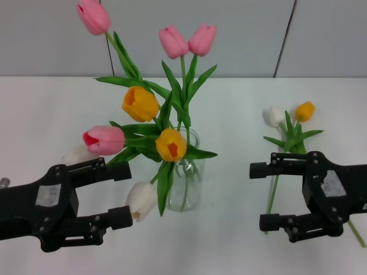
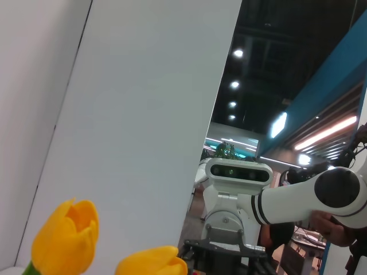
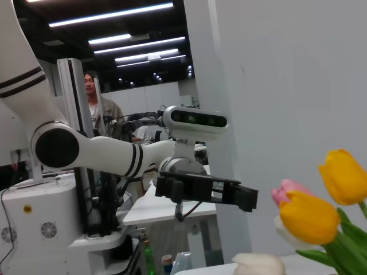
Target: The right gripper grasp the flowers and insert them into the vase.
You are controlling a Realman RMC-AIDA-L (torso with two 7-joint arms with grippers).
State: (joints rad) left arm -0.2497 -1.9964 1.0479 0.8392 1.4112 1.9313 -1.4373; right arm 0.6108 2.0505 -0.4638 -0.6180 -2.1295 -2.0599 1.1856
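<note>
Flowers (image 1: 93, 16) for this task, the tulip with the small closed pink bud, look to me already placed in the vase (image 1: 192, 189). The bud is high above the vase and to its left, and the thin stem runs down toward the neck until the leaves of the other tulips hide it. The long axis is steep but clearly tilted, with the bud pointing up and leftward from the vase and the cut end pointing down into it. The right tool (image 1: 257, 196) is at the right of the vase, well apart from it, with its fingers spread and nothing between them. It hangs over the stems of a white tulip (image 1: 275, 116) and an orange tulip (image 1: 304, 110) that lie on the desk (image 1: 57, 114). The left tool (image 1: 130, 195) is at the left of the vase, also spread and empty, close to a hanging white bud. My worry is the lean: the stem is long and the neck is wide, so I think a small knock on the leaves from either tool could turn the tulip or tip it out. The right tool could also drag the lying stems if it goes lower.
</note>
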